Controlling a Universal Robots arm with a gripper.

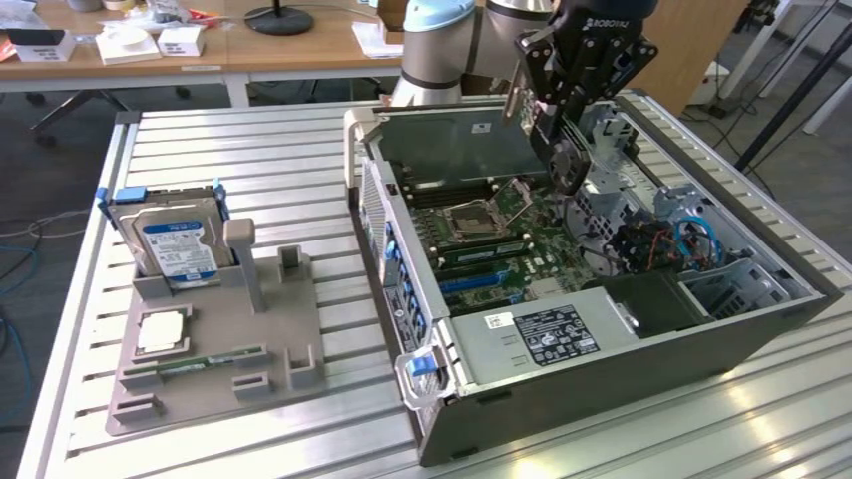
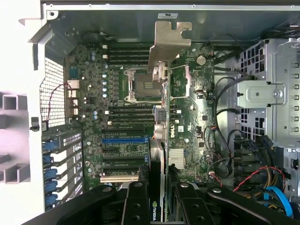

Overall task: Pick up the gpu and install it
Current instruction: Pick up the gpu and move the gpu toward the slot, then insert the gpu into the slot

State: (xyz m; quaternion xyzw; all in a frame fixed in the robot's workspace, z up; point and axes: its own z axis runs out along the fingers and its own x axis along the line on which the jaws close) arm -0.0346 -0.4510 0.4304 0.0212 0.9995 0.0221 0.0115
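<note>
The gpu is pinched edge-on in the pincer, clear of the counter. It hangs above the motherboard of the open computer case beneath the pincer. Pickup looks done; the card is not yet seated in a slot.

The gpu over motherboard in case — parts stand beside, on table
</note>
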